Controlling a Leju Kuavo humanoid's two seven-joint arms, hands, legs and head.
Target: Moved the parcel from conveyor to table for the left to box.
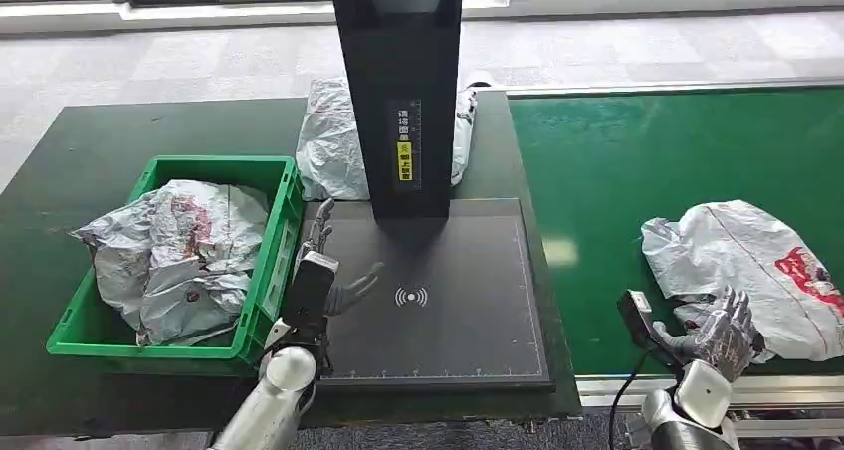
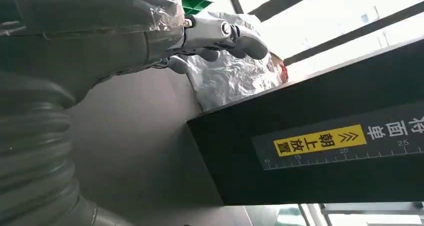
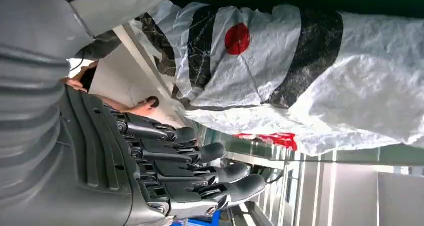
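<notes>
A white crumpled parcel [image 1: 748, 256] with red print lies on the green conveyor [image 1: 617, 161] at the right. My right hand [image 1: 724, 331] is at the parcel's near edge, fingers spread and holding nothing. The right wrist view has the fingers [image 3: 200, 171] stretched out straight beside the parcel [image 3: 300, 76]. My left hand [image 1: 323, 276] hovers over the left edge of the black scan pad [image 1: 448, 311], fingers apart and empty. Its fingertips [image 2: 225, 36] show in the left wrist view. The green crate [image 1: 284, 186] at the left holds crumpled silver parcels [image 1: 174, 256].
A tall black post [image 1: 403, 92] with a yellow label stands at the back of the pad. Another silver parcel [image 1: 333, 141] lies behind it, also seen beside the post [image 2: 325, 146] as a silver parcel [image 2: 235, 78]. The dark table [image 1: 90, 161] borders the conveyor.
</notes>
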